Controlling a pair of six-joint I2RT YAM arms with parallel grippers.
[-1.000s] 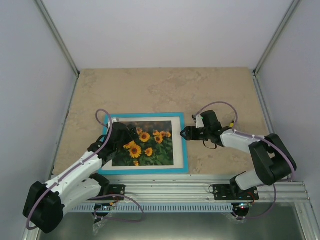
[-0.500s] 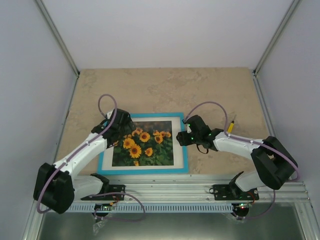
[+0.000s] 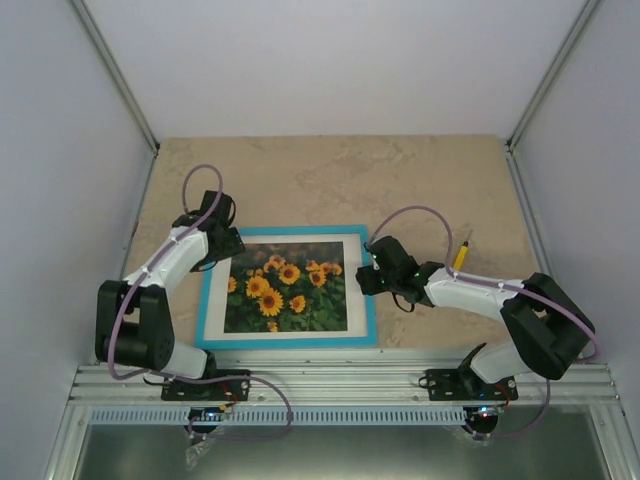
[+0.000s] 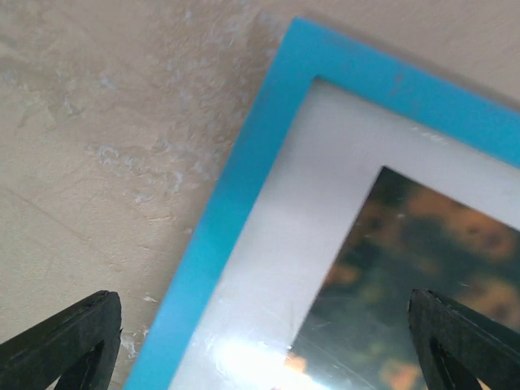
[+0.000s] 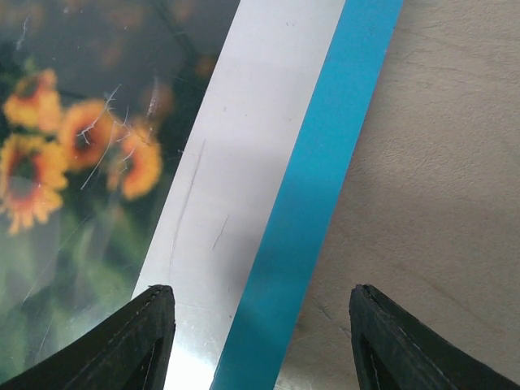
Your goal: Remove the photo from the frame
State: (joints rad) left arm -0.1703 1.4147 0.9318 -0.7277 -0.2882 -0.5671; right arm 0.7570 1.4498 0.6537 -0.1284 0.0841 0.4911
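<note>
Photo (image 5: 81, 179) blurred in wrist views; frame (image 5: 318, 171) cut off.

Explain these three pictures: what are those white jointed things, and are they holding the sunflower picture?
Those are two robot arms at the table's near edge, each ending in a two-finger gripper. The wide picture comes from a fixed camera overhead; the close-ups come from wrist cameras. On the table lies a turquoise frame with a sunflower photo inside a white mat. The left gripper hangs open over the frame's far left corner; the right gripper straddles its right edge, jaws apart. Nothing is held.
</note>
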